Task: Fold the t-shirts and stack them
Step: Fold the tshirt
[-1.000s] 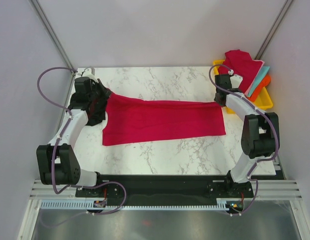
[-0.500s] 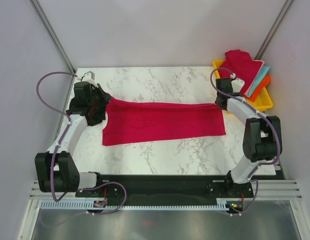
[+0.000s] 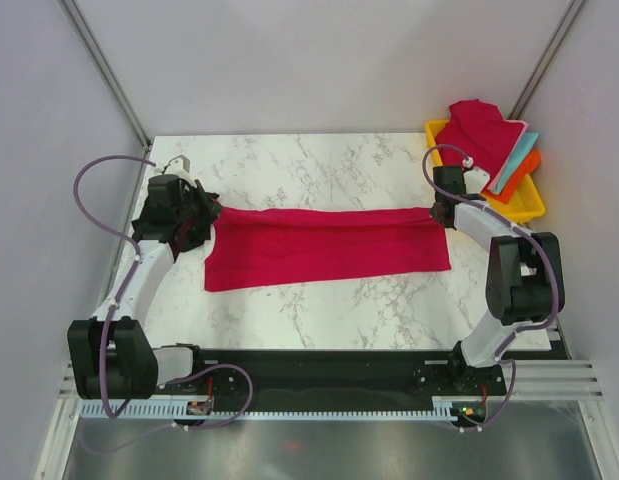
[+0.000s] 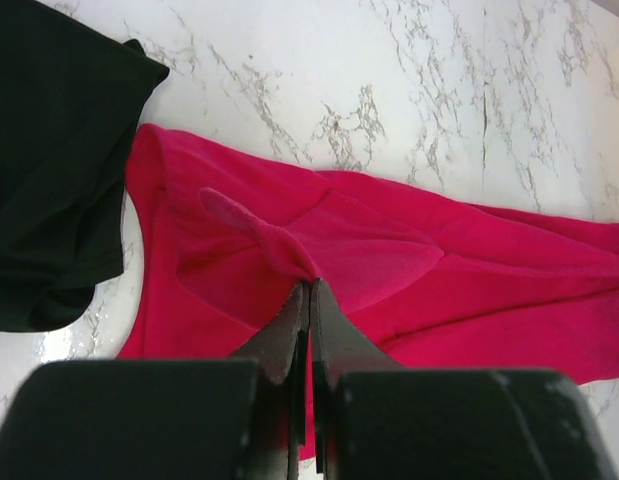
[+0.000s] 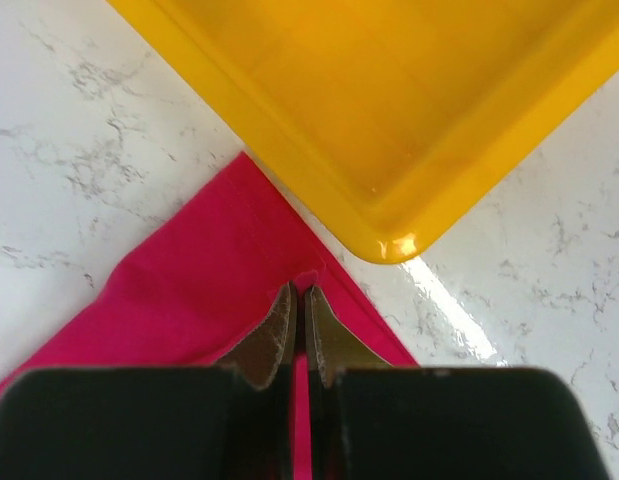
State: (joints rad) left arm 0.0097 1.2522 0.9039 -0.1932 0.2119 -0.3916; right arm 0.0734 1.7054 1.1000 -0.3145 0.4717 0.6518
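Two sets of fingers grip one crimson red cloth t-shirt [image 3: 324, 245], which lies spread lengthwise across the middle of the white marble-patterned tabletop [image 3: 319, 165]; the left fingers [image 4: 301, 300] are closed on a raised pinch of cloth at the garment's left end; the right fingers [image 5: 288, 315] are closed on the fabric edge at its right end. From above, the far edge of the t-shirt runs in a nearly straight line between the two grip points; the near portion rests flat on the tabletop with its lower edge slanting slightly. A black cloth t-shirt [image 4: 49, 170] lies crumpled at the left side of the tabletop, just beside the crimson garment's left end and partly under the left arm. A yellow rectangular plastic tray [image 5: 409, 120] sits at the far right corner; its rounded corner is just beside the right grip point, and whether cloth and tray touch there cannot be told. The tray carries a loosely folded second crimson t-shirt [image 3: 484, 130] above a teal t-shirt [image 3: 519, 158] and an orange t-shirt [image 3: 530, 165], each lower layer showing only as an edge at the right side.
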